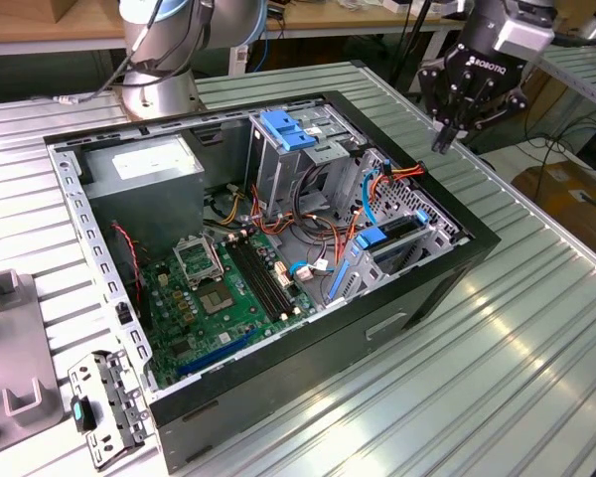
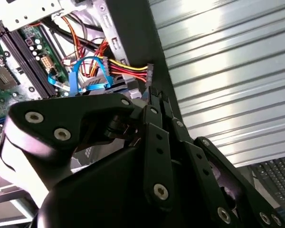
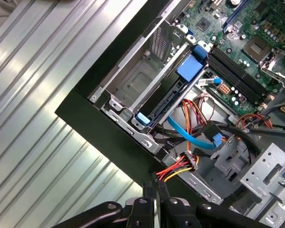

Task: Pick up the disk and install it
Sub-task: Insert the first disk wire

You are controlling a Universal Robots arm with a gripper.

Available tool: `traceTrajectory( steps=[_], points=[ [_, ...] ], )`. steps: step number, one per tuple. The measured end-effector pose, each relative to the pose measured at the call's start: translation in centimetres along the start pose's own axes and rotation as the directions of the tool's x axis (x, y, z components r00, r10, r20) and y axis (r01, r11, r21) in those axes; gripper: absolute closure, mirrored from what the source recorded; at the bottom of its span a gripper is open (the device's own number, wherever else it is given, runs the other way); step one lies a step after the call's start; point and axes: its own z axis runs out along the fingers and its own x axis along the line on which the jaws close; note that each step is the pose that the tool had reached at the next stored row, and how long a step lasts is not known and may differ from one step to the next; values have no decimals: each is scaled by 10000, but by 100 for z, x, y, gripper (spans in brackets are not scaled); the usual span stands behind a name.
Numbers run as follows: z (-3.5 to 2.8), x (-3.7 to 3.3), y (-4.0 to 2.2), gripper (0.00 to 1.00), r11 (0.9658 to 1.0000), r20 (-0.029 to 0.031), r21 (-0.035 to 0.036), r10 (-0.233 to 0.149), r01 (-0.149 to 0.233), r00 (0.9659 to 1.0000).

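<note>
- The grey arm [image 1: 164,50] stands at the exterior view's upper left.
- The black end effector [image 1: 443,139] hangs at the exterior view's upper right, pointing down.
- In the second wrist view its fingers [image 2: 156,137] are pressed together, with nothing between them.

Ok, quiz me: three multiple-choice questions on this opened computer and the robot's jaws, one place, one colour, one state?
1. Where do the jaws hang?
A) over the motherboard
B) above the case rim at the exterior view's right
C) touching the table

2. The flat data cable by the drive bay is:
A) blue
B) green
C) white

3. The jaws are:
A) spread wide
B) gripping a screwdriver
C) closed, empty

1 B: they hang above the rim.
2 A: it shows blue in the first wrist view.
3 C: their tips meet; the disk sits in its bay.
</note>
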Motion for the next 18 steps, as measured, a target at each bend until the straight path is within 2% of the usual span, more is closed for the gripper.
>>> traceTrajectory(
  steps=[1, 3, 4, 5, 7, 8, 9, 10, 13, 14, 15, 16, 18],
  points=[
    [17, -32, 38, 82, 10000, 3, 4, -5, 5, 10000],
    [40, -55, 65, 82, 9999, 45, 44, -130, 130, 9999],
    [51, -56, 64, 82, 9988, 47, 57, -483, 482, 9988],
    [63, -56, 64, 75, 9971, 43, 62, -760, 760, 9971],
    [102, -57, 64, 63, 9892, 30, 75, -1467, 1467, 9892],
    [114, -58, 63, 57, 9863, 23, 80, -1649, 1649, 9863],
    [123, -58, 61, 57, 9849, 13, 85, -1731, 1731, 9849],
    [133, -58, 56, 51, 9837, 4, 91, -1794, 1794, 9838],
    [169, -56, 45, 51, 9780, -23, 97, -2085, 2085, 9780],
    [184, -53, 34, 51, 9770, -25, 99, -2131, 2131, 9770],
    [198, -48, 17, 51, 9768, -26, 100, -2140, 2140, 9768],
    [231, -40, -44, 51, 9768, -26, 101, -2139, 2139, 9768],
    [261, -39, -38, 51, 9765, -26, 100, -2154, 2154, 9765]
  ],
)
